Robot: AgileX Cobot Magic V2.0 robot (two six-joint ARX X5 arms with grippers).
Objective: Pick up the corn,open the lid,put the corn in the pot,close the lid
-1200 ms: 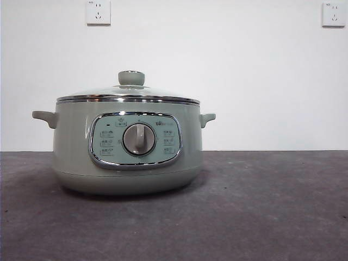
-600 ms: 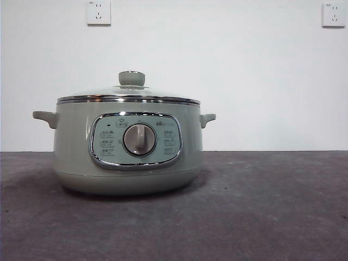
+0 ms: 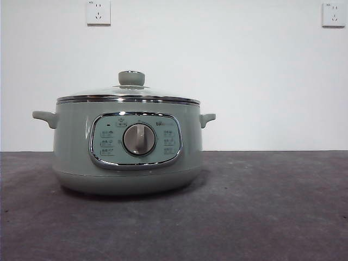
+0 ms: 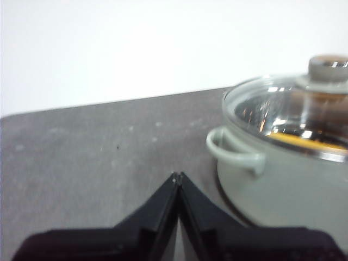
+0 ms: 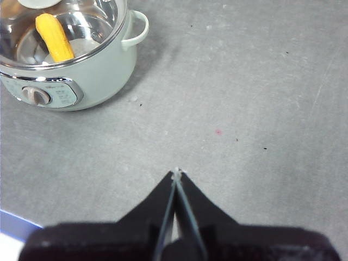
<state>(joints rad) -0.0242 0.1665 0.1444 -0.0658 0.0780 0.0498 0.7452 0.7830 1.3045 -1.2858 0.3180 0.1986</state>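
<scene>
Yellow-orange corn (image 5: pixel 55 38) lies inside the pot (image 3: pixel 128 147), under the seated glass lid (image 3: pixel 129 93) — long axis slanting across the steel bowl. Both end effectors clenched, empty: left end effector (image 4: pixel 177 176) just beside the pot's handle, right end effector (image 5: pixel 177 173) well apart over bare desk (image 3: pixel 272 206). Judgement: task looks complete — no grasp left.

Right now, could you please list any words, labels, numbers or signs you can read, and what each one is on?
No text can be read.
Control panel on the pot: small printed labels and icons around the dial, too small and blurred to read.
Wall sockets: a tiny mark at a top corner, unreadable.
Lid, corn: no text.
</scene>
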